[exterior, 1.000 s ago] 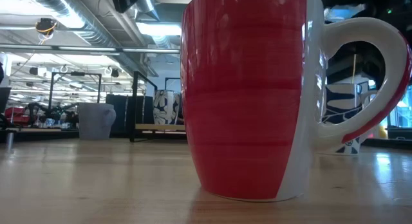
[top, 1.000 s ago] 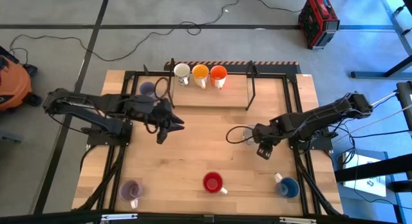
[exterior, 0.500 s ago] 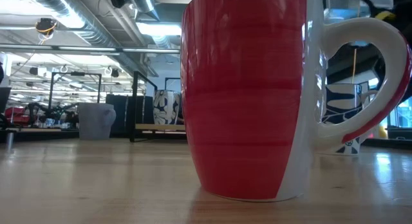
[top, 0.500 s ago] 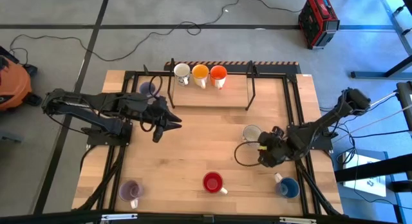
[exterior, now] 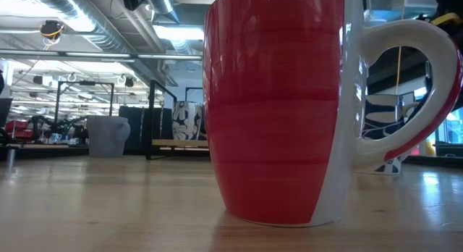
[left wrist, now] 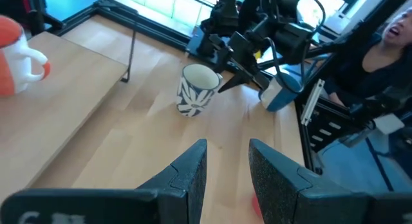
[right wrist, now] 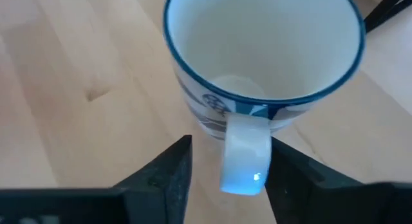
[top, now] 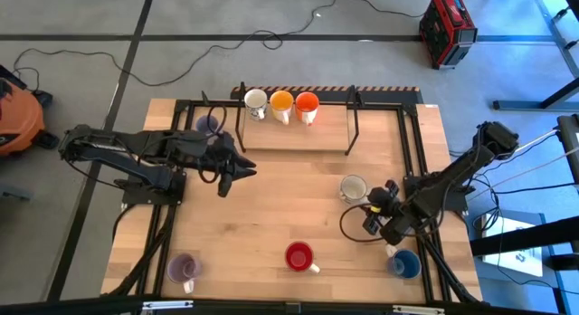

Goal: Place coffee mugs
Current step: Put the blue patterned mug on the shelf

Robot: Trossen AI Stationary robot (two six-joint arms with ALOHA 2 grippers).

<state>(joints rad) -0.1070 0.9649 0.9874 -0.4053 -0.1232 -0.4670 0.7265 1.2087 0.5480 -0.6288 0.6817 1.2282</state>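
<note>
A white mug with a blue pattern and a blue rim [top: 353, 187] stands upright on the table's right half. My right gripper [right wrist: 232, 147] is open, tilted down at the mug from its near right. Its fingers stand on either side of the mug's white handle. The blue mug [top: 405, 263] stands just nearer, the red mug [top: 299, 257] at the near middle. My left gripper [left wrist: 226, 165] hangs open with nothing in it over the table's left half [top: 232, 175]. My right gripper has the white mug's handle [right wrist: 246, 161] between its two fingers, which slant down from the mug's near right. One finger [right wrist: 291, 176] lies close against the handle; whether it touches I cannot tell. The mug stands on the table.
A low shelf [top: 298, 134] at the far middle carries three mugs: white [top: 256, 101], yellow-orange [top: 281, 102] and orange-red [top: 307, 104]. Purple mugs stand at the far left [top: 208, 125] and the near left corner [top: 184, 268]. Bare wood lies in the table's middle.
My right gripper has turned beside the white mug, its fingers staying about where they were. The mug, half hidden under it a second ago, now shows whole in the high view.
</note>
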